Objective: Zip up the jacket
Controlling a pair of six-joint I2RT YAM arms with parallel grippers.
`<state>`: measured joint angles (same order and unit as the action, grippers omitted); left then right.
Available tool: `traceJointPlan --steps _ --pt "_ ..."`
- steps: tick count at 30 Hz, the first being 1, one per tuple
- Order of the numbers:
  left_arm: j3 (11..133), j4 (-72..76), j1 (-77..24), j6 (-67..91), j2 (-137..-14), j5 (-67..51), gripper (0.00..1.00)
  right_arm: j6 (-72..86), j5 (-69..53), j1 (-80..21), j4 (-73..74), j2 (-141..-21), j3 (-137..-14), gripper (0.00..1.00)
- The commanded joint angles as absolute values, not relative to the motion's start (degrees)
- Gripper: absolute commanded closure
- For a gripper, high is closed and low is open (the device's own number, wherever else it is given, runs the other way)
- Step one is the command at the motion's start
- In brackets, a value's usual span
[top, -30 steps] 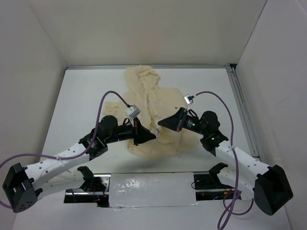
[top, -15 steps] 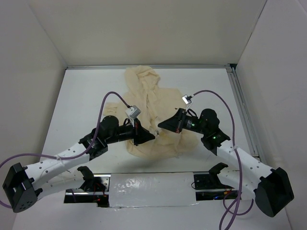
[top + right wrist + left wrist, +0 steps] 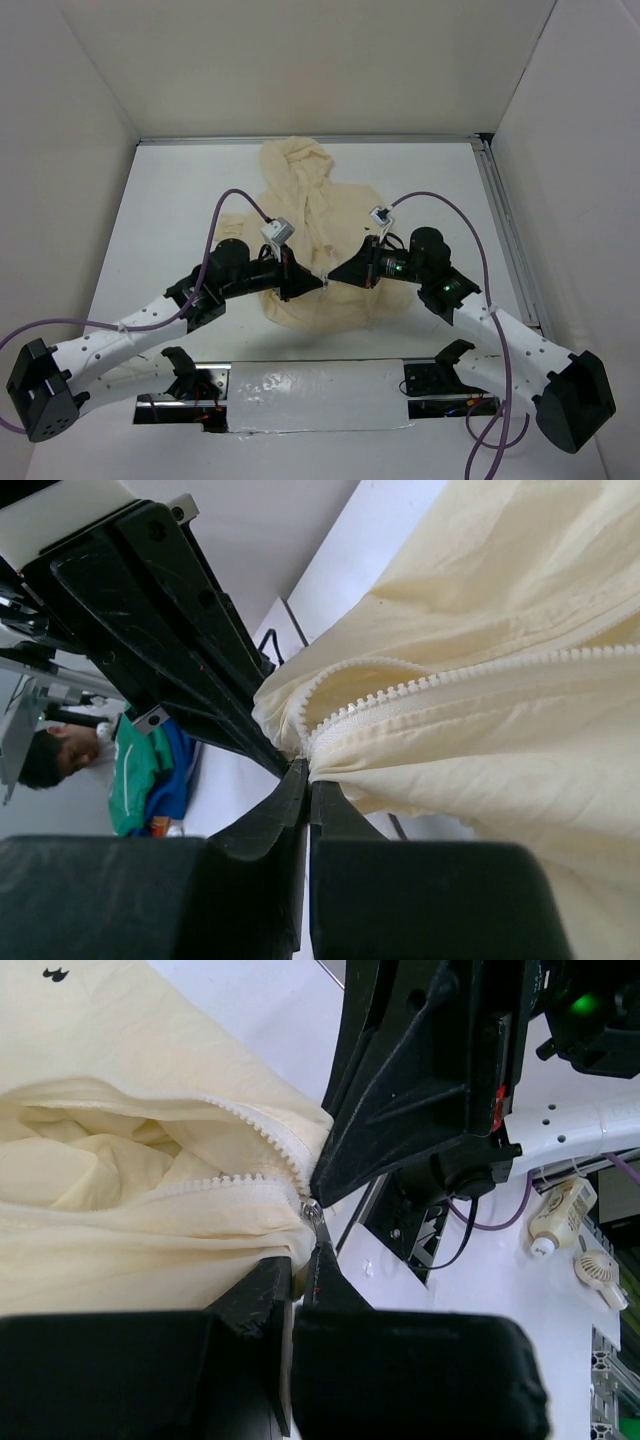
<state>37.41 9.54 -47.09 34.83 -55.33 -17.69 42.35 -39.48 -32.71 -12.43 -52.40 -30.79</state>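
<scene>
My left pincer is pressed shut, its fingertips nipping the small metal zipper pull at the bottom of the jacket's front opening; my right pincer is pressed shut as well, pinching the cream cloth at the foot of the zipper, where the two rows of teeth meet; the two pincers point at each other tip to tip, nearly touching, the left one coming in from the left and the right one from the right.

Above the pull the rows of teeth stand apart, with the lining showing between them.

The jacket lies in the middle of the counter; its hood points toward the far edge and its hem is bunched toward the near edge, under my wrists; a sleeve end pokes out on the left.

Bare white counter shows on both sides of the jacket, wider toward the left edge; the far edge lies close behind the hood; walls rise from the left, far and right edges; a metal rail runs along the right edge; my arms reach in from the near corners, their purple cables arching above them.
</scene>
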Motion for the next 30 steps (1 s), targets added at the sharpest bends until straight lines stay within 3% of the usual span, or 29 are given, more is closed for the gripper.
traceJointPlan --steps 1,5,6,7,13,16,21,30 --pt "39.72 12.83 -47.37 33.75 -54.40 -20.12 1.00 42.45 -38.50 -33.31 -15.02 -51.25 -31.91 1.00" --pt "41.21 10.47 -47.37 34.63 -55.46 -19.25 0.97 42.89 -38.41 -33.40 -18.18 -50.01 -30.68 1.00" --pt "42.79 8.20 -47.37 35.85 -56.42 -18.29 0.84 42.80 -38.32 -33.49 -18.28 -49.84 -30.50 1.00" --pt "43.59 6.96 -47.37 36.64 -56.95 -17.32 0.60 43.06 -38.32 -33.49 -18.63 -49.66 -30.32 1.00" --pt "43.77 7.64 -45.88 39.63 -57.57 -17.31 0.23 44.74 -39.55 -33.57 -21.18 -49.48 -28.30 1.00" --pt "42.72 8.26 -44.30 41.04 -56.26 -18.02 0.23 45.00 -39.20 -33.66 -21.62 -48.96 -28.13 1.00" --pt "40.26 10.63 -43.33 41.05 -54.23 -21.34 0.35 46.58 -38.32 -33.66 -23.81 -48.60 -27.16 1.00" --pt "39.90 11.43 -43.07 42.36 -56.69 -26.37 0.41 49.40 -35.60 -33.66 -26.72 -47.20 -25.66 1.00"
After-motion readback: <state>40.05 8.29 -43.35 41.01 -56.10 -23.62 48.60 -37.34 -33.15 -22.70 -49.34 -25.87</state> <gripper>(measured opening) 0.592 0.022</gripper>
